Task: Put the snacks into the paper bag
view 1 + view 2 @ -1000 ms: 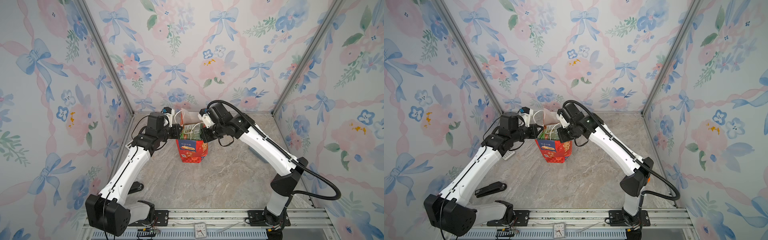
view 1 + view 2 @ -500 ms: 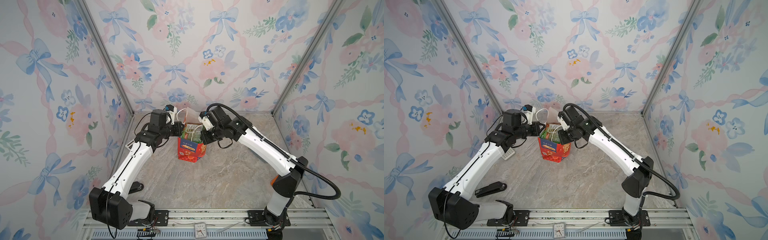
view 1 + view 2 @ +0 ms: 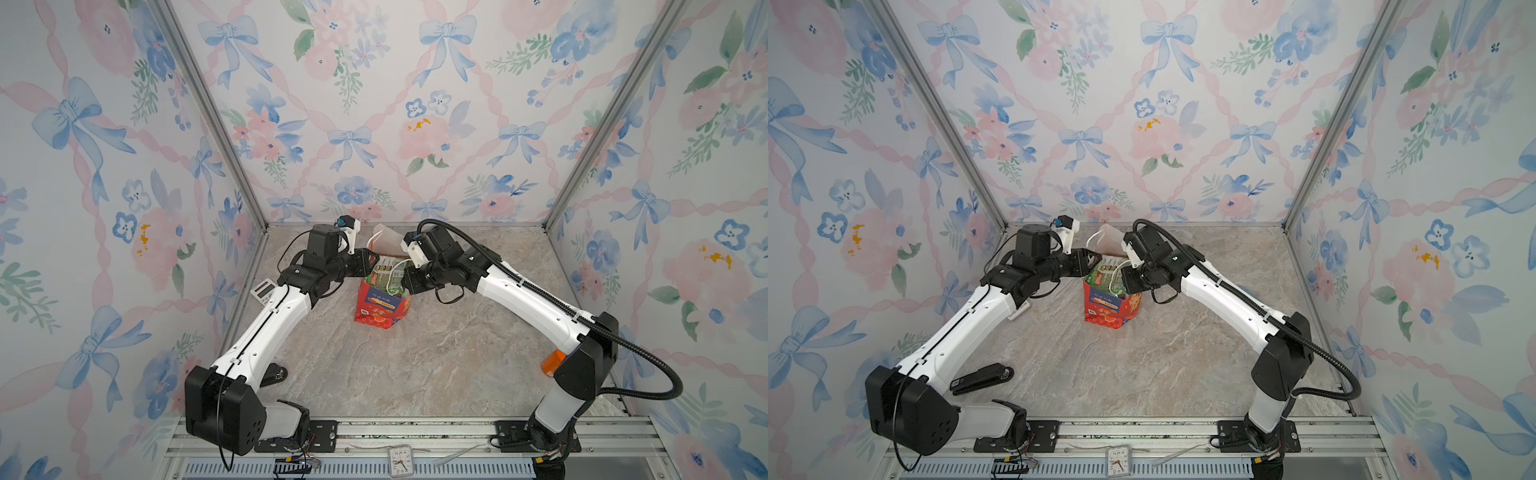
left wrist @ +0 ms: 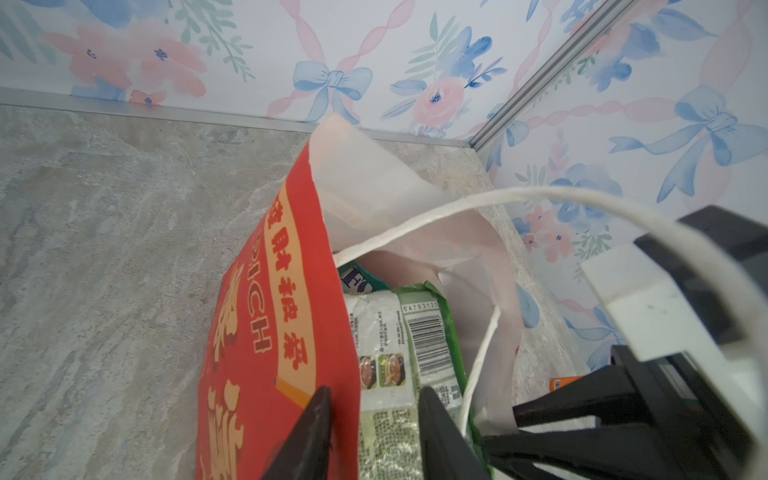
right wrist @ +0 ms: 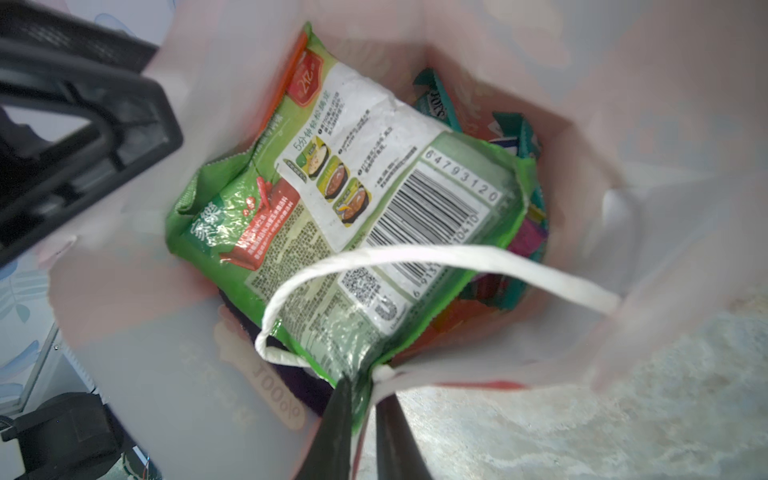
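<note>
The paper bag [image 3: 380,305] stands on the marbled table [image 3: 436,365] with its mouth open. We see the snacks inside it, a green packet [image 5: 353,199] on top and teal ones [image 5: 436,104] beneath. Our left gripper [image 4: 376,392] straddles the bag's red wall with its jaws spread, one finger outside and one inside. Our right gripper [image 5: 365,390] sits at the bag's opposite rim, jaws narrowly apart around the paper edge (whether it pinches, we cannot tell).
</note>
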You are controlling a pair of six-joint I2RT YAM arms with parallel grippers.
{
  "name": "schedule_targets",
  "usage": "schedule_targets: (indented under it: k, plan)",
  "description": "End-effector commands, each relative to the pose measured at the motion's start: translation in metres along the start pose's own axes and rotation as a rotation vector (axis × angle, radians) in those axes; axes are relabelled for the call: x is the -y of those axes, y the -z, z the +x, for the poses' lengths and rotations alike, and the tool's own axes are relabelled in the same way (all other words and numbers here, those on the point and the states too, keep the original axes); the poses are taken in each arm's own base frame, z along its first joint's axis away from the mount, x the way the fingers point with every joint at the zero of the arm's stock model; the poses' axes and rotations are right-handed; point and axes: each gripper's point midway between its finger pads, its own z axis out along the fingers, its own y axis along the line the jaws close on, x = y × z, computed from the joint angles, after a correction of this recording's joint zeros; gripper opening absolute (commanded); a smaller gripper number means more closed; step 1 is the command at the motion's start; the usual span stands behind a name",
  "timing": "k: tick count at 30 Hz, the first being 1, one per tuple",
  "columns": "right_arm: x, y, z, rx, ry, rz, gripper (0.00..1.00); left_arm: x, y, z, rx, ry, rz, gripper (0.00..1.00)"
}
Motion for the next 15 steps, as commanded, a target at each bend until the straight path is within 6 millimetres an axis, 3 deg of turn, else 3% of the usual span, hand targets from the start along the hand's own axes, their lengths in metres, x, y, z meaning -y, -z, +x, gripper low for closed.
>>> schedule_targets:
  k: [1,5,9,15]
  plan:
    - [-0.011,0.022,-0.023,0.104,0.014,-0.046,0.17,0.014,0.012,-0.010,0.048,-0.031,0.043,0.61]
    - [-0.010,0.023,-0.021,0.096,0.012,-0.039,0.27,0.022,0.023,-0.017,0.077,-0.044,0.060,0.97]
    - [-0.007,0.024,-0.020,0.093,0.008,-0.030,0.34,0.030,0.036,-0.021,0.107,-0.070,0.078,0.98]
    - [-0.002,0.026,-0.021,0.098,0.000,-0.015,0.52,0.039,0.061,-0.030,0.179,-0.103,0.082,0.98]
